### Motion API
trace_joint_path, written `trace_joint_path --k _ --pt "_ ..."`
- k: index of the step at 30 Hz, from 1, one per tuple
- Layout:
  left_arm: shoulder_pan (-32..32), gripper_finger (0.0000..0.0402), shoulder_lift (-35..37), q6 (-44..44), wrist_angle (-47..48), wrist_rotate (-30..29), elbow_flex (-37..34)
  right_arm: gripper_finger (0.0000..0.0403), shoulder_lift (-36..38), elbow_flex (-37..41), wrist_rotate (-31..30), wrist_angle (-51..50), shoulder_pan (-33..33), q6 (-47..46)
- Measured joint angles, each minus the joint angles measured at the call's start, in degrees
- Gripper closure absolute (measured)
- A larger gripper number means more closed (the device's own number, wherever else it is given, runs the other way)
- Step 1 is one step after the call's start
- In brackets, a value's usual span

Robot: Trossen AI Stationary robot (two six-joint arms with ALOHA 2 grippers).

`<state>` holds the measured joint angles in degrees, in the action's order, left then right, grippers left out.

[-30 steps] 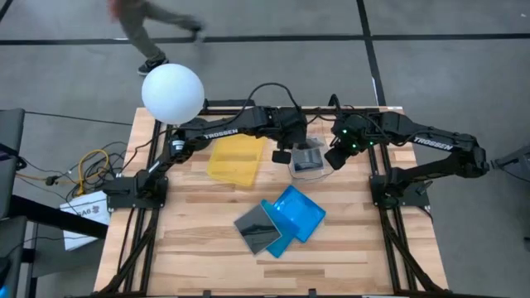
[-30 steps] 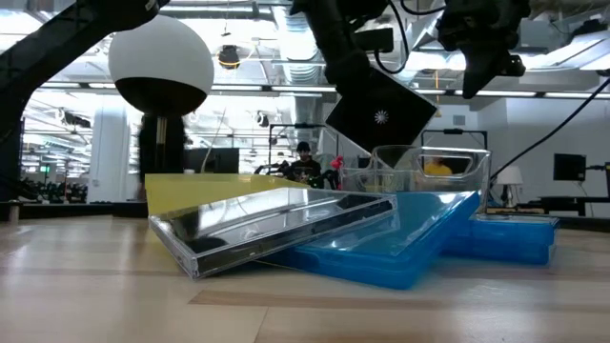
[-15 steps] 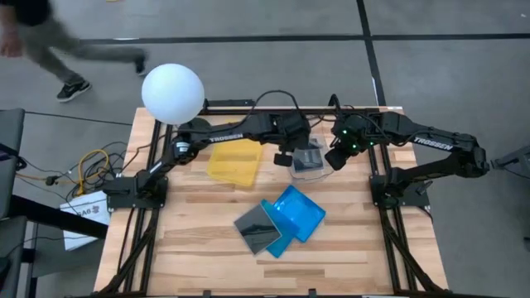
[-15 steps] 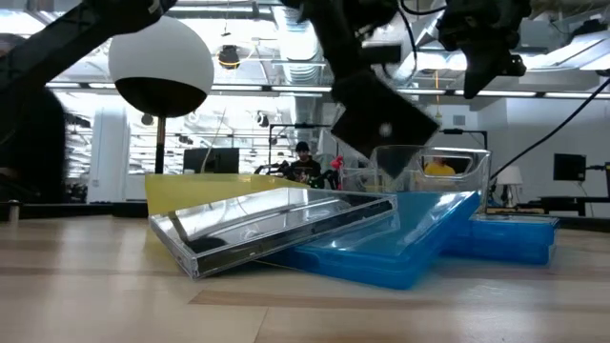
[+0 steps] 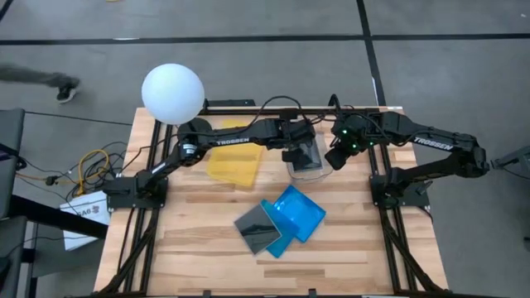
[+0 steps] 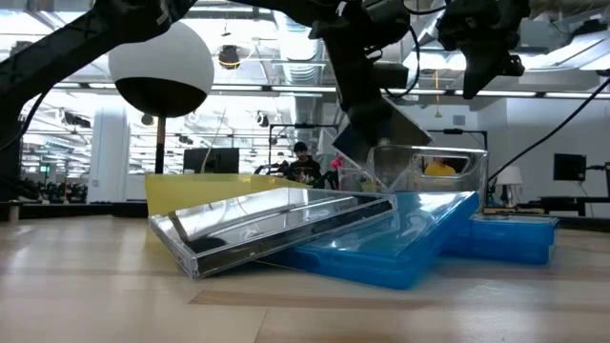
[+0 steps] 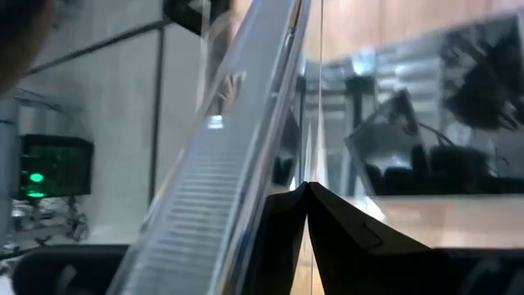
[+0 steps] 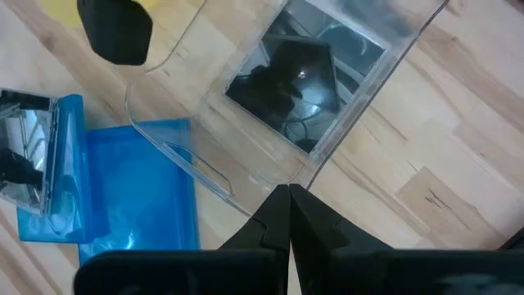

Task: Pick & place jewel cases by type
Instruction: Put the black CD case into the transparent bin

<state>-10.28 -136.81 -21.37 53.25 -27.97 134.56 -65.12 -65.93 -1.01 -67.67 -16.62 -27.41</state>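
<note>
The left hand (image 6: 367, 95), clamped on a clear jewel case (image 6: 381, 129) tilted over the clear container (image 6: 424, 170), risks catching its rim and jamming, while the right hand (image 5: 338, 157), fingers together, waits beside it.

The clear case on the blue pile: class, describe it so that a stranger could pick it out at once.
Start at the wooden table and find the pile near its middle. On the blue cases a clear case leans tilted at the pile's left. Only it is grey and see-through; its neighbours are bright blue.
</note>
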Motion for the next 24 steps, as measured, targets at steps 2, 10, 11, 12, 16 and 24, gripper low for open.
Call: trace_joint_path --k 2,10,11,12,16,24 --pt "0.29 0.0322 0.0 0.43 0.98 0.59 -0.02 0.0403 -0.02 0.0 -0.39 -0.03 0.0 0.22" --pt "0.56 0.0321 0.0 0.98 2.39 4.19 -0.02 0.0403 0.0 0.0 -0.49 -0.01 0.0 1.03" --pt "0.56 0.0321 0.0 0.9 2.49 4.22 -0.02 0.0403 0.0 0.0 -0.55 -0.01 0.0 1.19" --pt "0.54 0.0321 0.0 0.65 2.61 4.2 -0.02 0.0403 0.0 0.0 -0.63 -0.01 0.0 1.62" --pt "0.54 0.0321 -0.03 -1.03 2.56 4.21 -0.02 0.0403 0.0 0.0 -0.62 0.12 0.0 2.07" --pt "0.54 0.0321 -0.15 -16.78 1.89 5.12 -0.07 0.0403 0.0 0.0 -0.74 0.4 0.0 3.29"
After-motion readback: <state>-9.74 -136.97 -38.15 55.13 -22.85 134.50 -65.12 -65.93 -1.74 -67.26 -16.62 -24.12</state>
